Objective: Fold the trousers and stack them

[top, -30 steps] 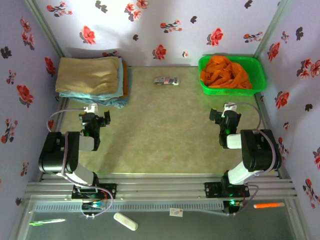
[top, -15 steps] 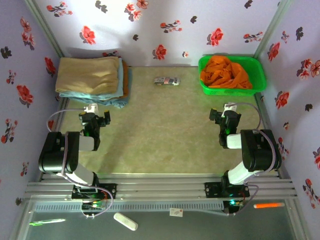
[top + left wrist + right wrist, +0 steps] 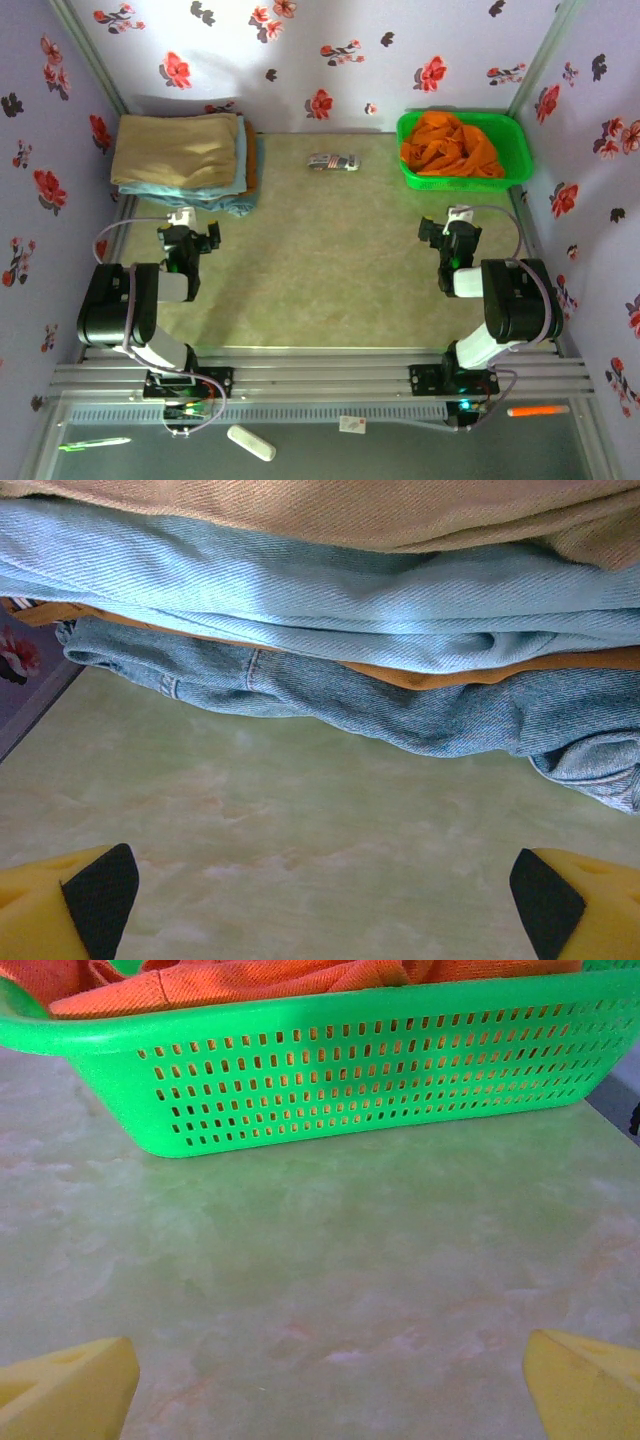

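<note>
The trousers [image 3: 448, 142] are seen bunched and unfolded in the green basket [image 3: 516, 170] at the far right corner of the table [image 3: 320, 280], presumably kept there as the supply to be drawn from. A stack [image 3: 178, 158] of folded cloth is set at the far left, likely as the place where the finished fold is to be laid. The left gripper [image 3: 188, 236] is held low just short of the stack, and the right gripper [image 3: 452, 230] just short of the basket. The fingers of both are spread wide with nothing between them, which is judged to be a posture of readiness, no grasp yet made. The whole layout is given from above, along with a small object [image 3: 332, 162] lying between stack and basket near the back wall. The stack's layers are told apart in the left wrist view: tan on top, light blue beneath, an orange edge, then denim [image 3: 420, 705]. The basket's perforated wall, with orange cloth above its rim, is shown close up by the right wrist view.
</note>
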Available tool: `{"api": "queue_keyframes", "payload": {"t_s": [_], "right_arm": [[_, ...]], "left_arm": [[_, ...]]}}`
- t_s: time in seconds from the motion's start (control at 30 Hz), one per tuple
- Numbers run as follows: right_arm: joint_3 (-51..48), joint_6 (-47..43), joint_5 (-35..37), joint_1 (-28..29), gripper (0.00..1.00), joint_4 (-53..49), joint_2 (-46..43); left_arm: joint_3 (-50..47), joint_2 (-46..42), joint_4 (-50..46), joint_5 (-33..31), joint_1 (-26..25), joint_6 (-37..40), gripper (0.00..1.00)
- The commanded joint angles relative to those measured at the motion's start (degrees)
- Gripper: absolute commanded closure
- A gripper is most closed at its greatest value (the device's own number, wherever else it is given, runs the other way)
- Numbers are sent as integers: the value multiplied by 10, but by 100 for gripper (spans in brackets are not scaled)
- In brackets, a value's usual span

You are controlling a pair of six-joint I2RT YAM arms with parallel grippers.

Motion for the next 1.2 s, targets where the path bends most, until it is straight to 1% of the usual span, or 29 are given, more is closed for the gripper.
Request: {"api": "queue_keyframes", "payload": {"t_s": [0.0,0.03,0.07,0.1,0.13,0.2,0.23,0.3,0.4,0.43,0.5,0.53,0.57,0.6,0.63,0.67,0.7,0.73,0.77,0.8,0.87,0.93,1.0,1.07,1.17], "right_arm": [[5,14,-3,-3,1,6,-2],[5,14,-3,-3,1,6,-3],[4,14,-2,-3,1,7,-4],[3,11,-2,-3,1,13,-4],[4,9,2,0,1,5,-16],[26,-2,7,9,1,-83,-69],[47,-5,13,16,1,-148,-100],[99,10,33,32,1,-273,-159],[199,59,73,59,1,-467,-231],[238,88,79,61,1,-527,-251],[307,191,121,57,1,-632,-273],[335,248,136,45,1,-675,-281],[355,301,133,25,1,-699,-287],[361,329,101,3,1,-697,-293],[359,335,25,-23,1,-664,-297],[365,338,-22,-36,1,-641,-293],[383,338,-35,-38,1,-643,-279],[420,331,-39,-38,3,-666,-251],[467,319,-41,-38,5,-701,-213],[510,308,-36,-38,9,-734,-176],[614,291,-20,-40,12,-807,-79],[701,268,-18,-41,13,-852,16],[801,245,-48,-44,14,-904,120],[893,234,-60,-44,12,-952,212],[1034,213,-57,-45,4,-1022,342]], "left_arm": [[13,-8,-5,6,8,-2,0],[11,-9,-2,2,8,-2,0],[14,-21,-14,-19,6,-3,0],[20,-41,-41,-26,6,-3,0],[34,-76,-92,-24,4,-3,0],[70,-142,-196,-19,0,-4,0],[88,-176,-246,-19,-3,-24,0],[117,-245,-333,-17,-10,-75,0],[175,-338,-506,-14,-16,-203,0],[196,-364,-569,-14,-16,-247,0],[231,-414,-681,-14,-15,-332,0],[244,-441,-739,-12,-15,-381,0],[246,-470,-783,-11,-15,-408,0],[235,-497,-795,-9,-14,-416,0],[213,-531,-788,-6,-14,-427,0],[187,-565,-783,-1,-12,-441,0],[165,-593,-775,11,-11,-447,0],[145,-619,-768,31,-9,-453,0],[131,-637,-771,43,-9,-472,0],[122,-647,-777,51,-8,-489,0],[104,-660,-781,78,-8,-519,0],[98,-659,-781,109,-8,-521,0],[96,-650,-782,140,-8,-521,0],[98,-639,-783,166,-8,-518,0],[105,-622,-790,202,-9,-511,0]]}}
